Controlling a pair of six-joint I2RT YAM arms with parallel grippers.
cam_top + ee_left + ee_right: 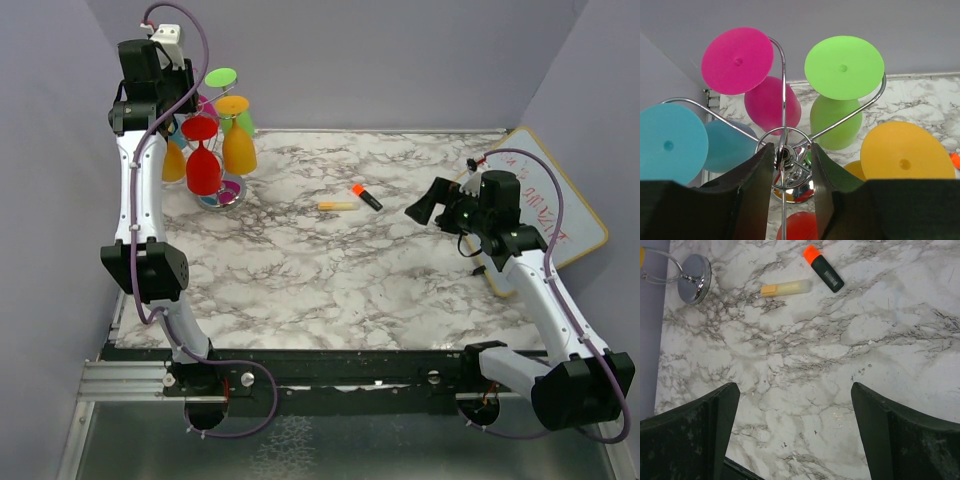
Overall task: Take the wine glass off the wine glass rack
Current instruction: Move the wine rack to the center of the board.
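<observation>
**Left jaws.** My left jaws (791, 150) stand partly open, the gap narrow. They straddle the ring-shaped hub at the top of the wine glass rack (799, 192), with the twisted stem running down between the two pads. A sliver of space shows on each side of the stem. I cannot tell whether the pads touch the hub ring. No glass is held.

**Rack and glasses.** The rack stands at the far left corner of the bench (840, 340), close to the wall. Glasses hang upside down from its scroll arms, feet uppermost: pink glass (737, 61), green glass (844, 67), orange glass (902, 157), teal glass (667, 145) and, below my pads, red glass (800, 227). They ring the hub on all sides, so feet and wire arms crowd the space around my left jaws.

**Right jaws.** My right jaws (794, 390) are spread wide and empty, above bare bench on the right, well apart from the rack.

**Other items.** A yellow highlighter (786, 287) and an orange-capped marker (823, 269) lie near each other mid-bench. A whiteboard (570, 215) sits at the right edge.
</observation>
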